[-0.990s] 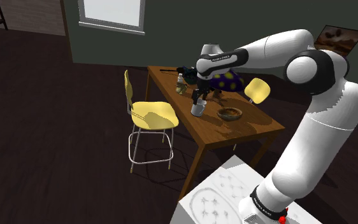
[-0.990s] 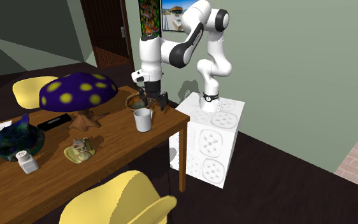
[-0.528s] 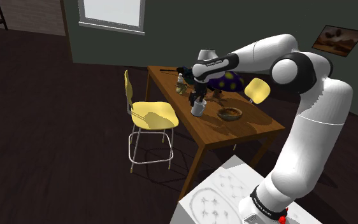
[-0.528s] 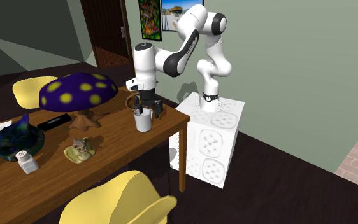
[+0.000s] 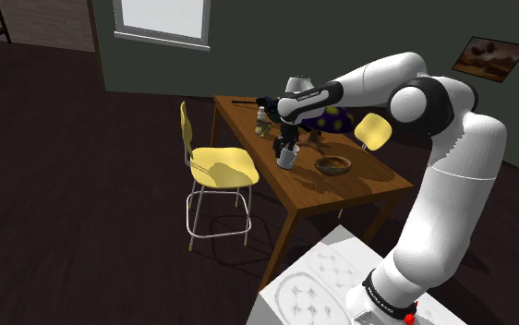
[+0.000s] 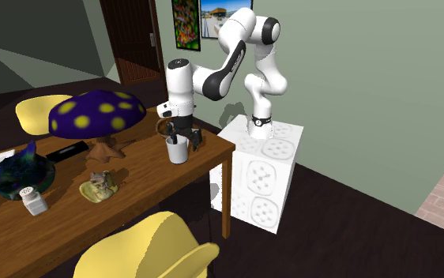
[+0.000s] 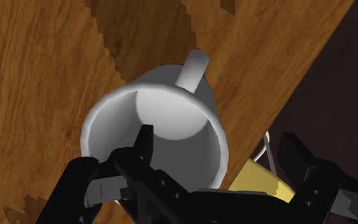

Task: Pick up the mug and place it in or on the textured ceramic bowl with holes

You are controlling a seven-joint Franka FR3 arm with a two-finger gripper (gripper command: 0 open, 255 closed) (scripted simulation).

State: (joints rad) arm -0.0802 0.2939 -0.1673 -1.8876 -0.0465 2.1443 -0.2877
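A white mug [image 7: 171, 121] stands upright near the edge of the wooden table [image 6: 137, 178], its handle pointing away from the hand. My black gripper [image 7: 219, 153] is open and lowered over the rim. One finger [image 7: 143, 143] is inside the mug and the other [image 7: 295, 156] is outside its wall, neither one pressing on it. The shoulder view has the mug [image 5: 287, 160] just under the gripper [image 5: 287, 148], and a brown bowl [image 5: 332, 166] a short way to that view's right. In the second exterior view the gripper [image 6: 182, 140] sits on top of the mug [image 6: 178, 151].
A purple mushroom lamp with yellow spots [image 6: 94, 114], a small figurine on a dish [image 6: 99, 186], a white shaker [image 6: 32, 199] and a blue-green ornament [image 6: 19, 172] share the table. Yellow chairs [image 5: 216, 166] [image 6: 149, 249] flank it. The white stand [image 6: 264, 170] is beside the table's end.
The gripper has moved from above the table down onto the mug, ending with one finger inside the rim. It has stayed open, and the mug has not moved.
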